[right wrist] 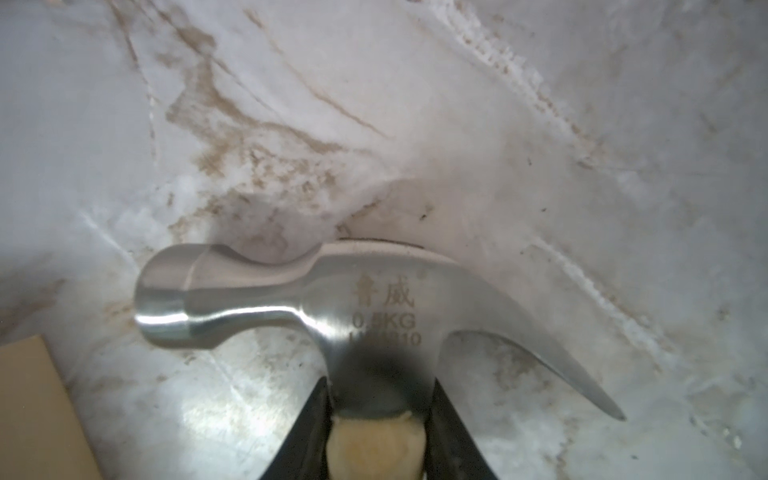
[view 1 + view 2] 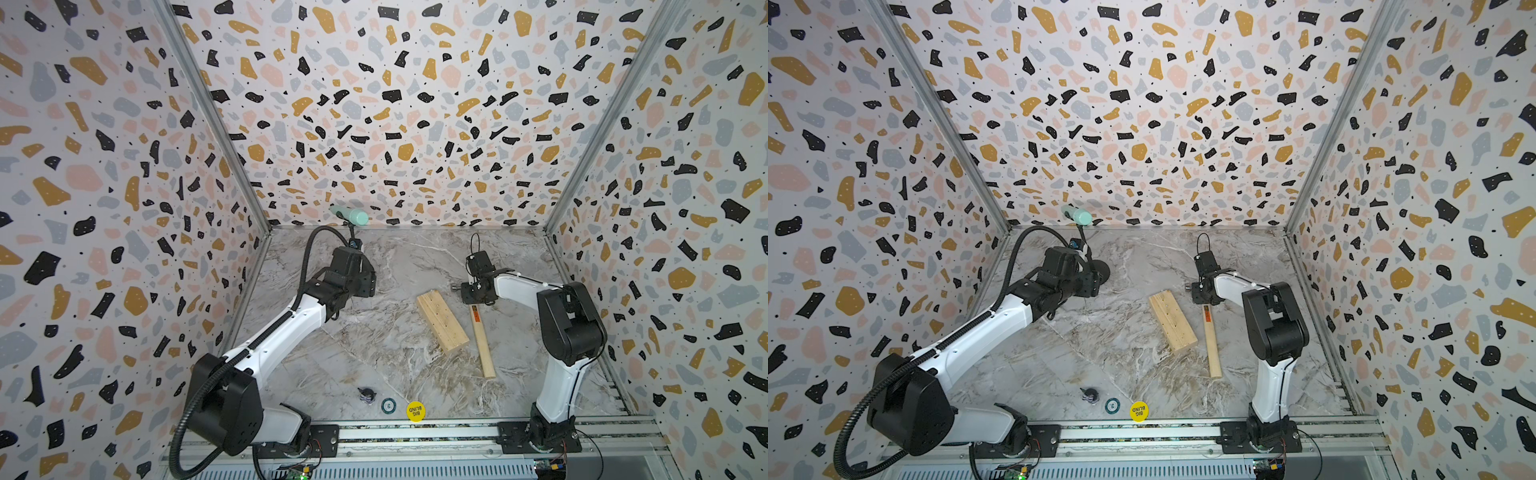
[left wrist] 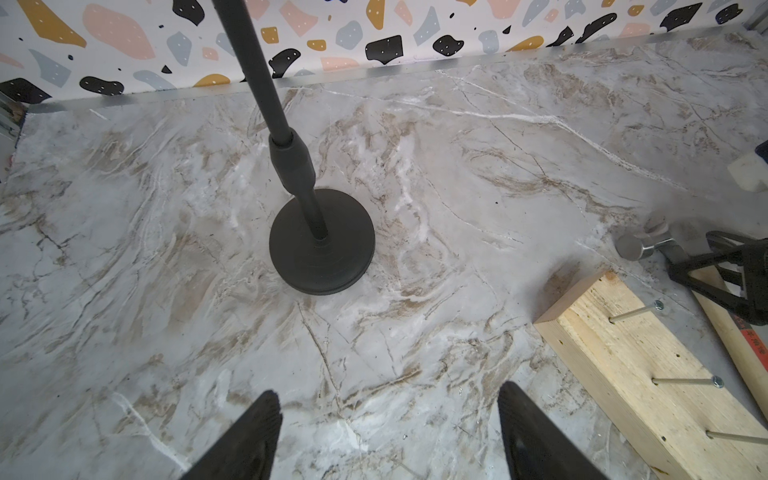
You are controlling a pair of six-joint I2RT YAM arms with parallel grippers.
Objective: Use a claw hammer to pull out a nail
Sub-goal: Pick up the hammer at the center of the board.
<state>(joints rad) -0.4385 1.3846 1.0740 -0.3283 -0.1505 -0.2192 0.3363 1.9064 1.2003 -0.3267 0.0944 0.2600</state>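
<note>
The claw hammer (image 2: 482,340) lies on the marble table just right of a pale wood block (image 2: 442,320), its handle pointing toward the front. My right gripper (image 1: 380,401) is shut on the hammer's neck, where the wooden handle meets the silver head (image 1: 332,299). The claw curves off to one side. Three thin nails stick out of the block's top face, the nearest to the hammer head being the nail (image 3: 636,311). My left gripper (image 3: 388,399) hangs open over bare table, left of the block, holding nothing.
A black stand with a round base (image 3: 322,245) rises near the back wall and carries a teal cylinder (image 2: 351,214). A small dark object (image 2: 367,395), a teal chip (image 2: 388,405) and a yellow disc (image 2: 415,411) lie near the front rail.
</note>
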